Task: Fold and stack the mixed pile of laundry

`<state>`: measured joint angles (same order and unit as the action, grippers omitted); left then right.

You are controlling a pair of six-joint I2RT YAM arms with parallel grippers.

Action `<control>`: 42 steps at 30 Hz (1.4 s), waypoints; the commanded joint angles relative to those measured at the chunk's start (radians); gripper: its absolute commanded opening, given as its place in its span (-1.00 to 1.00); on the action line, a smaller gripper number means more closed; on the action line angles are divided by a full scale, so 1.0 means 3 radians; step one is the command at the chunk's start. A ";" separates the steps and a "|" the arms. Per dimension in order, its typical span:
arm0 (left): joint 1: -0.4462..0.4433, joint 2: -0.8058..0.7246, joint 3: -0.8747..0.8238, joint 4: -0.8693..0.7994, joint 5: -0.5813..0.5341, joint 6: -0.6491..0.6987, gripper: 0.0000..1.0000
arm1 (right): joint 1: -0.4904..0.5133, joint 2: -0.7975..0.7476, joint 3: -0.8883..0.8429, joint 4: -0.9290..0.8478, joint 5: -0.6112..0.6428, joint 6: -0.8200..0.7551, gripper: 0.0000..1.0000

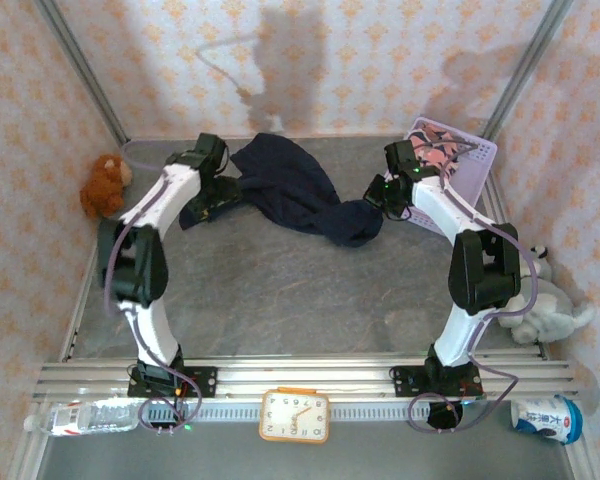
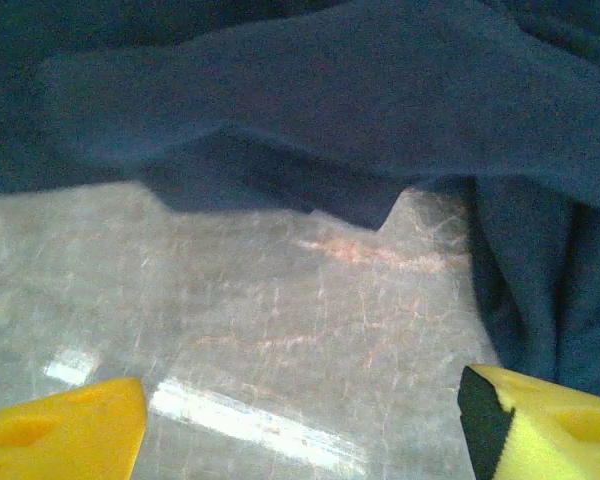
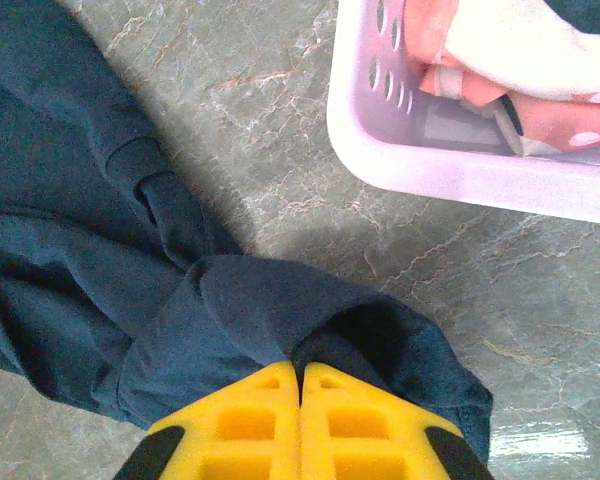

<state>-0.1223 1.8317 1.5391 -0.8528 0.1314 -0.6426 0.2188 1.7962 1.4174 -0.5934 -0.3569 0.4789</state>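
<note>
The large dark navy garment (image 1: pixel 298 190) lies crumpled on the grey table at the back centre. My left gripper (image 1: pixel 223 193) sits at its left edge, open; in the left wrist view the yellow fingers (image 2: pixel 70 430) stand wide apart over bare table, with the navy cloth (image 2: pixel 330 110) just beyond them. My right gripper (image 1: pixel 378 192) is at the garment's right end. Its fingers (image 3: pixel 300 368) are pressed together, pinching a fold of the navy cloth (image 3: pixel 250 310). The pink printed garment (image 3: pixel 540 110) lies inside the basket.
The lavender basket (image 1: pixel 472 172) stands at the back right, close behind the right arm. A brown plush toy (image 1: pixel 105 185) sits by the left wall and a grey one (image 1: pixel 552 305) by the right. A clock (image 1: pixel 294 415), a bottle (image 1: pixel 85 415) and a cup (image 1: pixel 548 418) lie along the near rail.
</note>
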 commanded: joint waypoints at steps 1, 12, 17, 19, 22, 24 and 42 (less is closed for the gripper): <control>0.0106 -0.0336 -0.0526 0.0549 0.0112 -0.0429 0.64 | -0.0014 -0.0092 -0.0080 0.0041 0.0010 -0.0030 -1.00; 0.0060 0.0162 -0.0070 0.1069 0.0249 -0.1338 0.67 | -0.0013 -0.0299 -0.0505 0.0005 0.0066 -0.0026 -1.00; 0.0058 0.0687 0.0534 0.0844 0.0042 -0.1478 0.62 | -0.0013 -0.0362 -0.0632 0.0075 0.0083 0.0018 -1.00; 0.0061 0.0860 0.0744 0.0715 -0.0058 -0.1479 0.57 | -0.0015 -0.0380 -0.0657 0.0100 0.0091 0.0034 -1.00; 0.0073 0.1031 0.0918 0.0586 -0.0154 -0.1446 0.22 | -0.0016 -0.0389 -0.0666 0.0119 0.0116 0.0043 -1.00; 0.0072 0.1131 0.0995 0.0468 -0.0162 -0.1379 0.09 | -0.0014 -0.0389 -0.0654 0.0112 0.0153 0.0032 -1.00; 0.0257 -0.0347 0.0533 0.0153 0.0410 -0.0703 -1.00 | -0.0044 -0.0656 -0.0123 -0.0163 0.0274 -0.0257 -1.00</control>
<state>-0.0662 1.9411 1.7432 -0.7349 0.1955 -0.9447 0.2123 1.6924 1.3373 -0.5903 -0.3141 0.4438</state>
